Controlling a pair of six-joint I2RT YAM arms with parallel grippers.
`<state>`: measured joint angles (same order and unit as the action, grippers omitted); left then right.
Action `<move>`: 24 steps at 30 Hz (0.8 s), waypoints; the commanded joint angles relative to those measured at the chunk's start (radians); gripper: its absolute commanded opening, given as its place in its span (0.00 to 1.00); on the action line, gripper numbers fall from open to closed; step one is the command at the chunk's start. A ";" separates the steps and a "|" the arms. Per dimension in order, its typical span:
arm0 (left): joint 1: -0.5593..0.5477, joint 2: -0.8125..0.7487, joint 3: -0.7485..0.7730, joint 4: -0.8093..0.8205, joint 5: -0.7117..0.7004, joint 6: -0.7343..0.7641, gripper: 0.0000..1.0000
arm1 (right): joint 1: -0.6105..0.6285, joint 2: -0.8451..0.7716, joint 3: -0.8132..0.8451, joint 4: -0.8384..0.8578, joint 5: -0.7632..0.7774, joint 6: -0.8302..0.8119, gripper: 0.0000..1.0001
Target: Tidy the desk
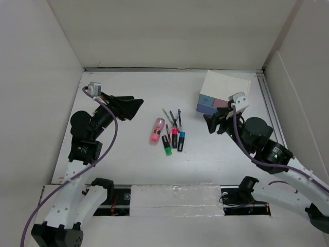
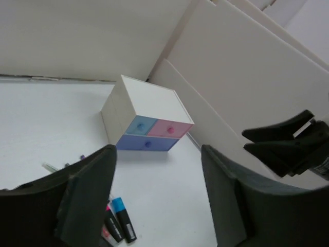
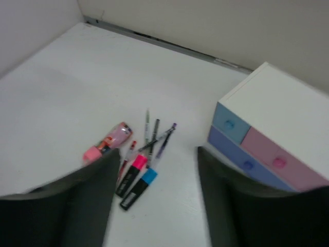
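Desk [image 1: 128, 164]: lying flat and white under both arms, filling the space between the white panels [image 1: 41, 77] at the left, far and right sides.
Left gripper [image 1: 138, 109]: hovering over the left part of the desk, pointing toward the middle, well apart from the writing things.
Left fingers [image 2: 87, 200]: standing wide apart in the left wrist view, gripping nothing, framing bare tabletop and the drawer box beyond.
Right gripper [image 1: 208, 124]: hanging over the right part of the desk, just in front of the drawer box, pointing left toward the cluster.
Right fingers [image 3: 231, 206]: spreading wide in the right wrist view, holding nothing, touching nothing visible.
Drawer box [image 1: 226, 85]: sitting at the far right of the desk near the right panel, white on top, showing a light blue and a pink drawer above a periwinkle one, all shut.
Pink tube [image 1: 157, 130]: lying on its side at the left of the cluster, near the desk's middle.
Green highlighter [image 1: 166, 145]: lying just right of the tube, nearest the arms' bases.
Pink highlighter [image 1: 174, 136]: lying beside the green one, cap pointing away from the bases.
Blue highlighter [image 1: 181, 141]: resting at the right of the row, just beside the pink one.
Pens [image 1: 172, 117]: crossing one another just beyond the highlighters, on the far side of the cluster; exact count being hard to tell.
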<state>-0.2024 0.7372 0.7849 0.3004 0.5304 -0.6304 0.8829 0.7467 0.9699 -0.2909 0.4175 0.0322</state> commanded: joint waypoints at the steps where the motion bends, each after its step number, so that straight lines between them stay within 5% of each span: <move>1: 0.001 0.010 0.016 0.049 0.055 0.017 0.60 | -0.001 -0.003 0.058 0.029 -0.009 -0.008 0.33; 4: 0.001 0.028 -0.006 0.098 0.077 0.002 0.31 | -0.001 0.022 0.099 -0.026 0.041 -0.011 0.00; 6: 0.001 0.042 -0.018 0.130 0.072 -0.005 0.17 | -0.001 0.028 0.127 -0.037 0.101 -0.009 0.00; 11: 0.001 0.138 -0.041 0.267 0.103 -0.086 0.07 | -0.065 0.083 0.162 0.018 0.152 0.003 0.00; 13: -0.034 0.180 -0.012 0.270 0.044 -0.074 0.07 | -0.110 0.126 0.194 0.062 0.120 0.001 0.01; 17: -0.434 0.347 0.193 0.051 -0.410 0.130 0.11 | -0.245 0.264 0.331 0.088 -0.015 0.017 0.04; 18: -0.503 0.375 0.280 -0.005 -0.593 0.203 0.16 | -0.265 0.279 0.364 0.076 -0.064 0.017 0.05; 21: -0.720 0.439 0.321 -0.009 -0.849 0.302 0.34 | -0.318 0.280 0.429 0.050 -0.057 0.023 0.13; 24: -0.773 0.536 0.292 0.028 -0.779 0.270 0.40 | -0.383 0.215 0.339 0.059 -0.077 0.055 0.12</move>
<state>-0.9443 1.2243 1.0645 0.3126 -0.0929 -0.4236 0.5423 1.0393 1.3239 -0.2756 0.3840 0.0528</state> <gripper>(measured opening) 0.387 0.125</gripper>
